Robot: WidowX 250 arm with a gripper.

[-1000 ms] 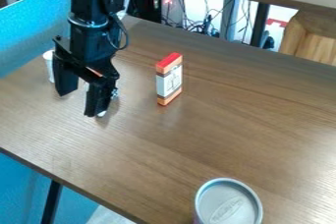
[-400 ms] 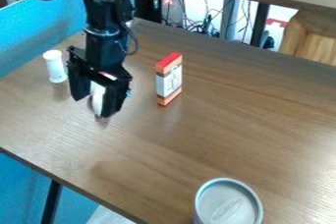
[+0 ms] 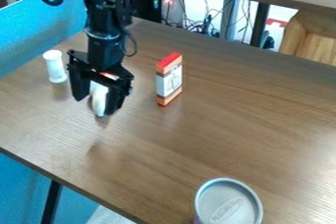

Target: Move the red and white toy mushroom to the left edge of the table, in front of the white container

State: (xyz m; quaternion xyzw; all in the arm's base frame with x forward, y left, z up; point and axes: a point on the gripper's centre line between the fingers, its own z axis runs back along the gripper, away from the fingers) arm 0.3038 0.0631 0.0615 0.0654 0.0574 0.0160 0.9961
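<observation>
In the camera view, your gripper (image 3: 95, 105) hangs low over the table (image 3: 190, 139), fingers spread well apart, with a white object (image 3: 99, 102) between them, seemingly ungripped; you can't tell whether it touches the nearer finger. Centre it before closing, squeeze slowly and evenly so it doesn't tip, and keep clear of the white cylinder (image 3: 55, 67) and orange box (image 3: 169, 81).

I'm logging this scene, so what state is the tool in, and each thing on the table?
Tool: open, at the white object
White object: partly hidden by the tool
White cylinder: upright
Red-and-orange box: standing on end
Can: upright, top closed
</observation>
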